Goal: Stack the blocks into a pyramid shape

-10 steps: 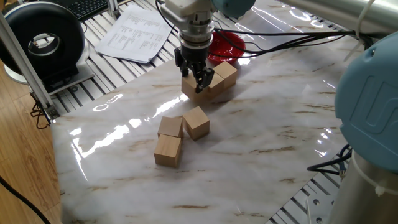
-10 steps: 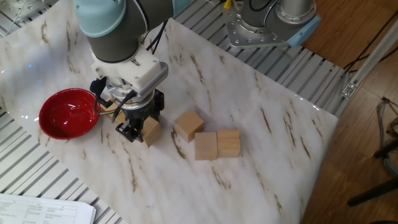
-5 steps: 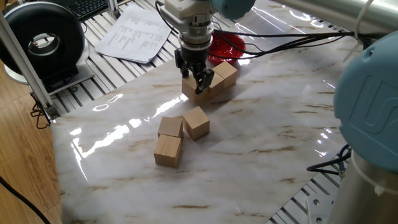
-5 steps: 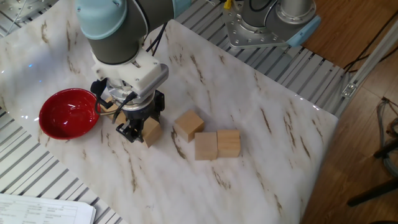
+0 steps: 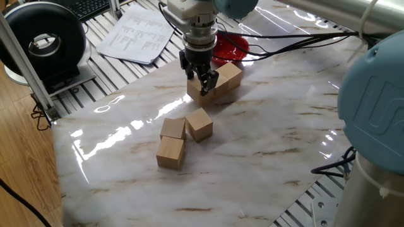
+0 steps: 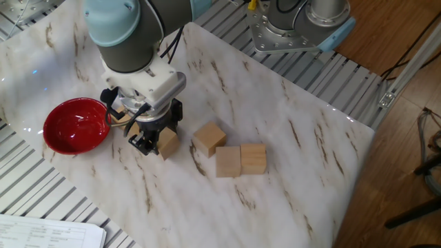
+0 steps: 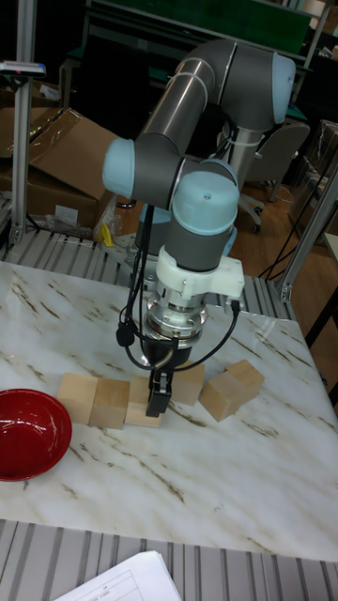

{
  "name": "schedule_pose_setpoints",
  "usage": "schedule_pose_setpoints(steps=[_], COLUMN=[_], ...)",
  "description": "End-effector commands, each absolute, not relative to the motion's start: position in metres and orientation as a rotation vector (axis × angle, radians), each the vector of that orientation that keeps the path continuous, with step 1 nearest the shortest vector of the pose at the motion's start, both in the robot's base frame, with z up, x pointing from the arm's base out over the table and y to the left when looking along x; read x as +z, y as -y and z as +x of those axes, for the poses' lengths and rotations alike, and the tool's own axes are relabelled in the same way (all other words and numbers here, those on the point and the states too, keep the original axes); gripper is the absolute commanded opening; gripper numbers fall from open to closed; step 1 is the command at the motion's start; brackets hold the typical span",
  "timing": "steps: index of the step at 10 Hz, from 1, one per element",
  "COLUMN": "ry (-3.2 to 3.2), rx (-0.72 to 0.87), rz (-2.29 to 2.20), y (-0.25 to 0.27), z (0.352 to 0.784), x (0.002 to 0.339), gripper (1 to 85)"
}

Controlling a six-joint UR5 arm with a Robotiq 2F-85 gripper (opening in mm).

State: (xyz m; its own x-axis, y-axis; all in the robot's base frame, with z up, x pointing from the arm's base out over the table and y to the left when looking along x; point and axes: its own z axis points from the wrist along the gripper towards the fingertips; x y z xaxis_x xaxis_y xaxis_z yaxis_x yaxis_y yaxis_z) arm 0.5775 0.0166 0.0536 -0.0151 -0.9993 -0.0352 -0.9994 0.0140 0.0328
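Three tan blocks form a row beside the red bowl (image 5: 228, 45). My gripper (image 5: 202, 88) is down at table level, shut on the row's end block (image 6: 167, 142), the one farthest from the bowl. The end block (image 7: 141, 413) touches the middle one (image 7: 111, 404), and the block (image 7: 77, 394) nearest the bowl follows. My wrist hides most of the middle one in one fixed view. Three more blocks lie loose nearer the table's middle: one (image 5: 199, 124) on its own, and two (image 5: 173, 128) (image 5: 170, 152) touching each other.
The red bowl (image 6: 76, 125) sits at the marble table's edge. Paper sheets (image 5: 136, 34), a black round device (image 5: 44, 41) and a keyboard (image 5: 88, 6) lie on the slatted frame beyond. Black cables (image 5: 284, 31) trail from my wrist. The robot base (image 6: 303, 27) stands midway along one edge.
The gripper and the block in it have shifted a little toward the row by the bowl. The three loose blocks have not moved.
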Motion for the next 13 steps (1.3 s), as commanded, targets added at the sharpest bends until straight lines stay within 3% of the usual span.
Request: schedule_pose_setpoints(steps=[1, 13], ry=[-2.263, -2.296], rx=[0.078, 0.066], rz=[-2.184, -2.168], y=[-0.019, -0.019], z=[0.576, 0.579], x=[0.053, 0.042], gripper=[1.0, 1.0])
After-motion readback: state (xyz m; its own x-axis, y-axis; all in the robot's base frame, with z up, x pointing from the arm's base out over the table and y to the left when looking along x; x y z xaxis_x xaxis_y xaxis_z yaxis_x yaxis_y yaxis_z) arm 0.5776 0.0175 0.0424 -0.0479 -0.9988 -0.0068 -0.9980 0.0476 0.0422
